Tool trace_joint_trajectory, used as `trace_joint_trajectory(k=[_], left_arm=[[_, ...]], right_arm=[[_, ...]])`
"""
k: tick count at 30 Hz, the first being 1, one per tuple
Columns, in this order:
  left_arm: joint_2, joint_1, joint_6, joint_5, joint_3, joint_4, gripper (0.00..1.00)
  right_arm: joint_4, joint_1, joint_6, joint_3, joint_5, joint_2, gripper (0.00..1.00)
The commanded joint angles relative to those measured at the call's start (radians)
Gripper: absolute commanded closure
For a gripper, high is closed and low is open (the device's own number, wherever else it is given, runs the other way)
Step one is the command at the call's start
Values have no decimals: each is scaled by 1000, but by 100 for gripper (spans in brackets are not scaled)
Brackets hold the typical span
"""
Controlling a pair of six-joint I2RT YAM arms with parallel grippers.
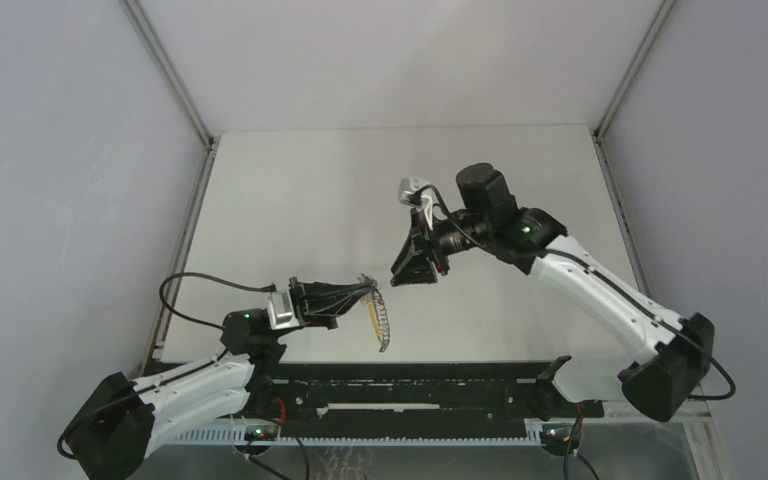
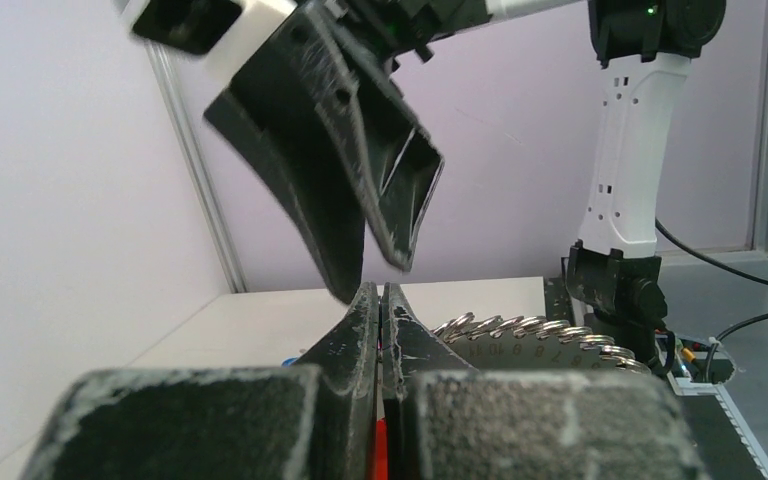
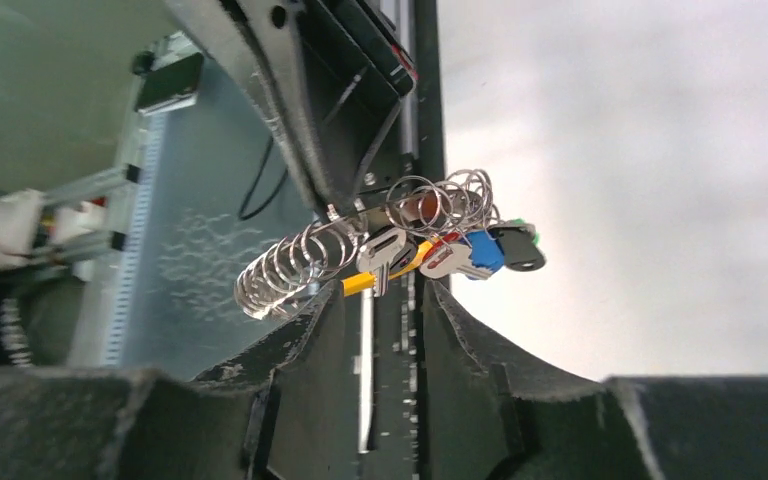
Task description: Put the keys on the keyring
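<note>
My left gripper is shut on the keyring and holds it above the table's near edge; its strip with a yellow section hangs down. In the left wrist view the jaws are pressed together with a red bit between them, and a row of metal rings shows on the right. My right gripper is open, its tips just beside the left gripper's tips. In the right wrist view the open gripper sits just below the ring coil, where a silver key, a blue-headed key and a black-headed key hang.
A black rail runs along the near edge under both grippers. White table stretches behind, closed in by grey walls with metal corner posts. The right arm's white link stands behind in the left wrist view.
</note>
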Motion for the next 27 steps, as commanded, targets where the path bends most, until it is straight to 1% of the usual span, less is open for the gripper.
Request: trace_joint_trajectory(k=[1, 5, 9, 14, 20, 27], left_arm=[[-5, -6, 3, -11, 38, 82, 100], [2, -8, -11, -9, 44, 87, 100], [8, -11, -30, -14, 54, 93, 100], [10, -21, -38, -33, 59, 95, 100], [14, -31, -38, -43, 64, 95, 100], [16, -35, -37, -52, 67, 96, 100]], right_arm=[[50, -4, -211, -16, 58, -121, 63], [142, 6, -297, -81, 17, -163, 60], [207, 34, -382, -117, 29, -161, 59], [323, 77, -424, -170, 24, -162, 63], [358, 116, -446, -173, -11, -132, 69], [363, 133, -445, -173, -12, -110, 74]])
